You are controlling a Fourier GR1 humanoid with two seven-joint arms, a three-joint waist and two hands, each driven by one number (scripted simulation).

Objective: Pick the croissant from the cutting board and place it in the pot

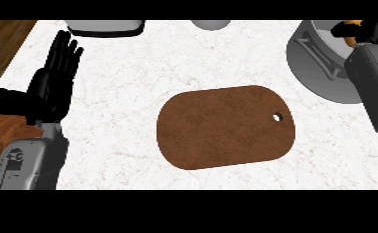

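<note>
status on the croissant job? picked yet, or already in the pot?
Done: the board is bare, so the croissant is off it. In hand: the right hand is over the pot at the upper right, curled round something orange, probably the croissant. The left hand rests open at the left edge. Left: release it into the pot; nothing shows it inside yet.

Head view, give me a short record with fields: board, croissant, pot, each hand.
cutting board: brown, bare, hole near its right edge
croissant: orange bit showing in the right hand, above the pot
pot: grey, at the view's right edge
right hand: curled on the croissant over the pot
left hand: open, resting at the left, fingers up
</note>
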